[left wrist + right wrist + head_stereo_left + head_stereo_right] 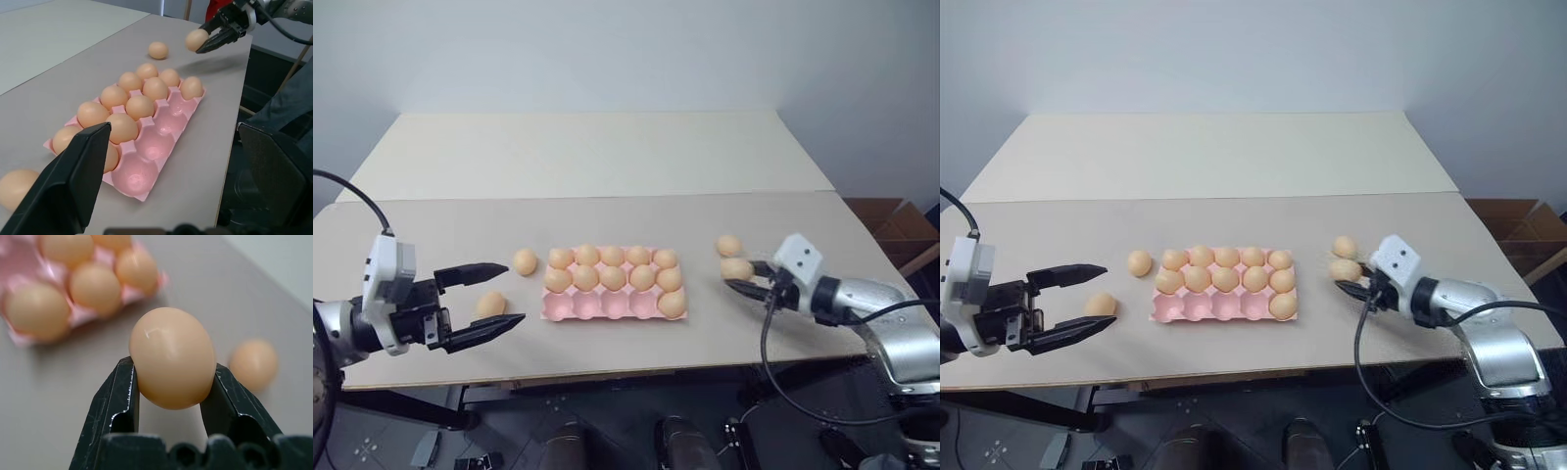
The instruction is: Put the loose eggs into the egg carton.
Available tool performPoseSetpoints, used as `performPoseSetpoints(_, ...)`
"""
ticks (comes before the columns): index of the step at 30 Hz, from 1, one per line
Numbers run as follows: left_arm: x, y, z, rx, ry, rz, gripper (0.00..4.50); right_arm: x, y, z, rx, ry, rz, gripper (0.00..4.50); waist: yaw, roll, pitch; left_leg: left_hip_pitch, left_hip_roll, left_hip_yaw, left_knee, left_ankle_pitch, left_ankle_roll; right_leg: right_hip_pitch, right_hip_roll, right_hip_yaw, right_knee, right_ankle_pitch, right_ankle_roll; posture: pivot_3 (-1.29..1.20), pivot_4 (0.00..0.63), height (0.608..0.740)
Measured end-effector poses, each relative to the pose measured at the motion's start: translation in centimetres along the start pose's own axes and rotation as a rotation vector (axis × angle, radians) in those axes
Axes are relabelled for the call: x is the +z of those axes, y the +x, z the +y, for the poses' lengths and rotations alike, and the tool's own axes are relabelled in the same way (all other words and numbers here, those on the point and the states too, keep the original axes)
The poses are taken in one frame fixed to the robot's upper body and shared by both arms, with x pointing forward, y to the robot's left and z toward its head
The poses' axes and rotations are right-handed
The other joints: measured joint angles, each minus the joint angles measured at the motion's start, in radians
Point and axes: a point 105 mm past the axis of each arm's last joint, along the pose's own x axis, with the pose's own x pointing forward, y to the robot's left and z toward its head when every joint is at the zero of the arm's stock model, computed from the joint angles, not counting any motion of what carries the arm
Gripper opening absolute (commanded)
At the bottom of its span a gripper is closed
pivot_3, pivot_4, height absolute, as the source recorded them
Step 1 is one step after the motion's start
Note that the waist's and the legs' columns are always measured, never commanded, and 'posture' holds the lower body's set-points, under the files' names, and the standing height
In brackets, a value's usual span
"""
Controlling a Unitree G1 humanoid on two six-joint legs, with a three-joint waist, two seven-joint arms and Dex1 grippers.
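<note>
Beside the pink moulded egg carton (607, 305): right gripper (171, 382) clamps a smooth tan egg (172, 357).
Left gripper (494, 297) gapes wide.

The egg carton (612, 305) lies near the middle of the table (607, 157), toward its front edge. Its back two rows are full of eggs; the front row holds one egg (672, 304) in its rightmost cup, and the other four cups are empty. Left of the carton lie two loose eggs: one (526, 260) just beside its back left corner, another (490, 305) farther left and nearer the front, between the left gripper's (504, 295) spread fingers. Well to the right, one egg (728, 245) rests on the table, and just before it the right gripper (741, 276) holds an egg (736, 268) clear of the surface.
</note>
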Motion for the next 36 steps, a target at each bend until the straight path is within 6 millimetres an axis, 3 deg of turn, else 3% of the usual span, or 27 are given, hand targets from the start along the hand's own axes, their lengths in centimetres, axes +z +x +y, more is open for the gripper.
performPoseSetpoints(4,0.0,0.0,0.1,0.003,0.005,0.006,4.50,3.1,2.5,2.6,0.093,-0.018,-0.103,1.65,0.001,0.000,0.000,-0.001,0.000,0.000,0.000,0.000,0.000,0.000,0.000,0.000,0.000,-0.001,-0.001,0.00,0.150,0.740)
performPoseSetpoints(9,0.0,0.0,0.1,0.003,0.007,0.007,4.50,3.1,5.3,5.9,0.201,0.004,-0.082,1.65,0.006,0.000,0.000,-0.002,-0.001,0.000,0.000,0.000,0.000,-0.001,-0.001,-0.001,-0.001,-0.001,-0.002,0.00,0.150,0.740)
performPoseSetpoints(12,0.0,0.0,0.0,0.003,0.007,0.008,4.50,2.6,6.3,6.9,0.224,-0.012,-0.034,2.54,0.006,0.000,0.000,-0.002,-0.001,0.000,0.000,0.000,0.000,-0.001,-0.001,-0.001,-0.001,-0.001,-0.002,0.00,0.150,0.740)
performPoseSetpoints(17,-0.1,0.0,-0.2,-0.001,0.007,0.013,4.50,2.4,6.4,7.0,0.225,-0.009,-0.009,4.32,0.004,0.000,0.000,-0.002,-0.001,0.000,0.000,0.000,0.000,-0.001,-0.001,-0.001,-0.001,-0.001,-0.003,0.00,0.150,0.740)
performPoseSetpoints(21,-0.1,0.0,-0.2,0.000,0.008,0.014,4.50,2.6,6.3,6.7,0.218,-0.001,-0.018,4.45,0.003,0.000,0.000,-0.002,0.000,0.000,0.000,0.000,0.000,-0.001,-0.001,-0.001,0.000,-0.001,-0.003,0.00,0.150,0.740)
performPoseSetpoints(23,-0.1,0.0,-0.2,0.000,0.008,0.014,4.50,3.1,5.8,5.9,0.194,0.001,-0.037,4.45,0.004,0.000,0.000,-0.002,-0.001,0.000,0.000,0.000,0.000,-0.001,-0.001,-0.001,0.000,-0.001,-0.002,0.00,0.150,0.740)
performPoseSetpoints(27,-0.1,-0.1,-0.2,0.004,0.008,0.015,4.50,3.3,3.3,2.5,0.082,-0.022,-0.041,4.45,0.010,0.000,0.000,-0.002,-0.001,0.000,0.000,0.000,0.000,0.000,-0.002,-0.001,-0.002,-0.001,-0.002,0.00,0.150,0.740)
performPoseSetpoints(30,-0.2,-0.2,-0.2,0.012,0.006,0.015,4.50,2.0,1.5,-0.9,-0.048,-0.025,0.013,4.45,0.011,0.000,0.000,-0.002,-0.001,0.001,0.000,0.000,0.000,0.000,-0.001,-0.001,-0.002,-0.002,-0.004,0.00,0.150,0.740)
performPoseSetpoints(36,0.0,-0.1,0.0,0.018,0.016,0.005,4.50,-2.1,2.3,-7.0,-0.320,0.088,0.138,4.45,-0.007,0.000,0.000,0.000,-0.001,0.001,0.000,0.000,0.000,-0.001,0.000,0.001,0.000,-0.002,-0.005,0.00,0.150,0.740)
